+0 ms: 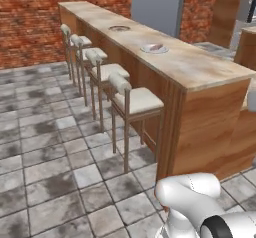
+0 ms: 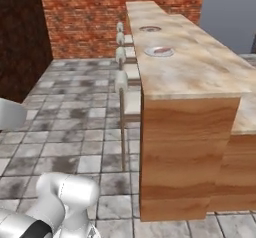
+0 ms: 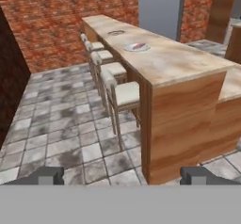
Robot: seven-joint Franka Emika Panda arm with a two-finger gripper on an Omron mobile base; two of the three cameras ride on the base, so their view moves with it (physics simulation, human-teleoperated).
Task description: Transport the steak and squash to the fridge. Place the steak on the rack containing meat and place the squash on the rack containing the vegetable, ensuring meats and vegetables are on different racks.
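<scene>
The tool [image 3: 121, 176] is carried above tabletop height and tilted downward, facing down the length of the tabletop [image 1: 200, 64]. Its two dark fingertips [image 3: 47, 175] stand wide apart, with nothing between them. This reads as a travelling posture, not a reach.

Two plates sit on the tabletop, well apart from the robot. The nearer plate [image 1: 154, 48] holds a reddish item, probably the steak [image 3: 138, 45], though it is too small to confirm. The farther plate [image 1: 119, 28] holds something dark that cannot be identified; whether it is the squash cannot be told. Both plates lie towards the stool side of the tabletop.

Four stools [image 1: 134, 102] stand in a row along that side, tucked close against it. They will limit how near the base can come from that side.

A tall grey panel [image 1: 156, 4] stands beyond the tabletop's far end; whether it is the fridge cannot be told. Pickup is judged not yet begun.
</scene>
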